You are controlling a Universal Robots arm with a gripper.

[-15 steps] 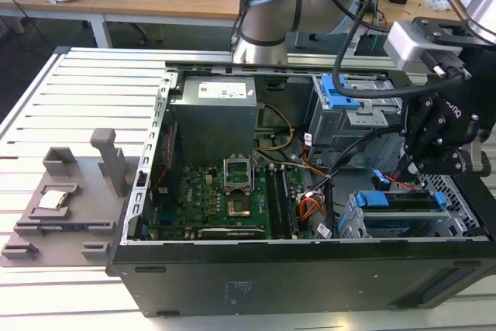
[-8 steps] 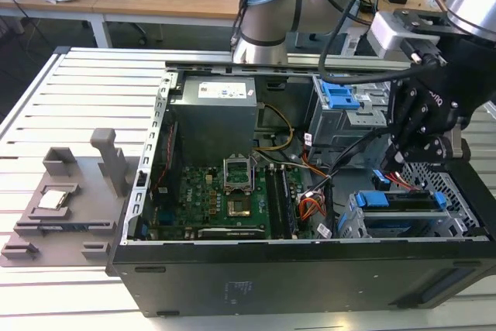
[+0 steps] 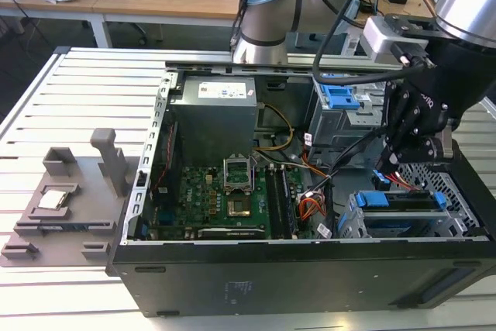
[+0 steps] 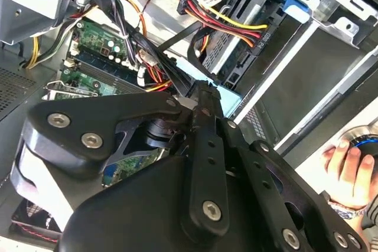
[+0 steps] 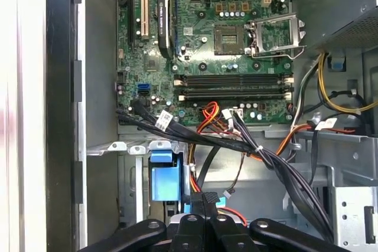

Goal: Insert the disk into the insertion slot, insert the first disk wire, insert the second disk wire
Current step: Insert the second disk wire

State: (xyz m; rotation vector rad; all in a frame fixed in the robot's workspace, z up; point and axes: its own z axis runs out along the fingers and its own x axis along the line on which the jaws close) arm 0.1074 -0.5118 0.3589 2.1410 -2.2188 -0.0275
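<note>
Black finger links of your hand [image 5: 205, 212] sit closest in both wrist views, drawn narrow with the tips almost together. A black plug [image 5: 207, 196] with a red wire [image 5: 231, 210] beside it sits right at those tips. Whether the fingers actually pinch it, you cannot tell.

In the exterior view your arm [image 3: 465, 5] comes in from the exterior view's right. The wrist is bent over, and the hand points steeply down into the open computer case [image 3: 232, 284] on the slatted worktop [image 3: 93, 83]. Its tips hang just above the end of the disk [image 3: 403, 201] that faces the motherboard [image 3: 225, 199].

That disk lies flat inside the insertion slot [image 3: 387, 228], with its blue carrier showing along the top of the silver cage. A bundle of black cables [image 5: 236, 144] crosses between the motherboard and your fingers.
</note>
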